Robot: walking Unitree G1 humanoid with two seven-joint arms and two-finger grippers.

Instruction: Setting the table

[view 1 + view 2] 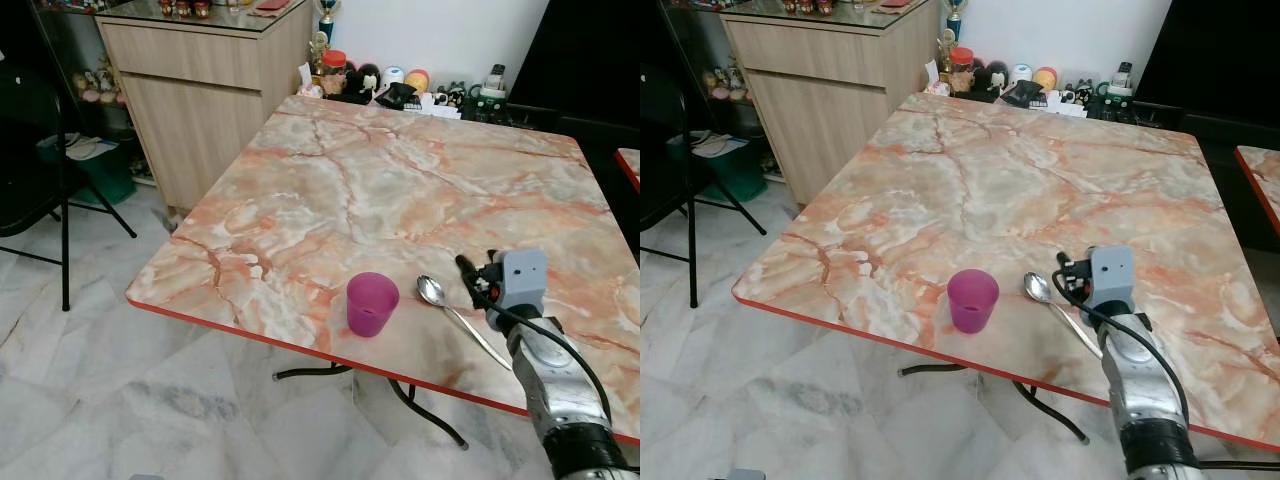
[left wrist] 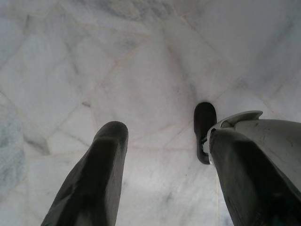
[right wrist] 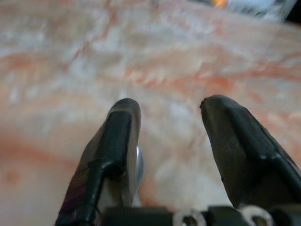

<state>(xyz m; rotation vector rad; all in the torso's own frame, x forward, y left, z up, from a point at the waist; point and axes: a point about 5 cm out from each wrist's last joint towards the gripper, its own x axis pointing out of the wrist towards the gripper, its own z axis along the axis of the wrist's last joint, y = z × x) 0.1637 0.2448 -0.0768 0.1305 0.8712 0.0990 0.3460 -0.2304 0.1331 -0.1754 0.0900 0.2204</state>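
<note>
The right gripper [image 3: 164, 141] hangs low over the near part of the marble-patterned table [image 1: 400, 190], its two black fingers [image 3: 117, 141] spread apart with nothing between them; only bare tabletop shows in the gap. The spoon [image 1: 455, 312] lies flat on the table just beside and below those fingers, toward the robot's left of them, its bowl pointing away from the near edge and its handle running back under the wrist (a sliver of bright metal peeks out past one finger in the right wrist view). Further to the left of the jaws, near but not touching the spoon, the purple cup [image 1: 371, 303] stands upright close to the table's red rim. The spoon looks light, stiff and smooth, and it sits so flat that a pinch from above would probably skid off; the narrow handle just behind the bowl seems the best place to close on. The cup looks like thin plastic, light and easy to tip, so a hold across its walls near mid-height should serve. The left gripper [image 2: 164, 155] hangs idle over the pale floor tiles [image 2: 94, 70], its fingers parted and empty.
</note>
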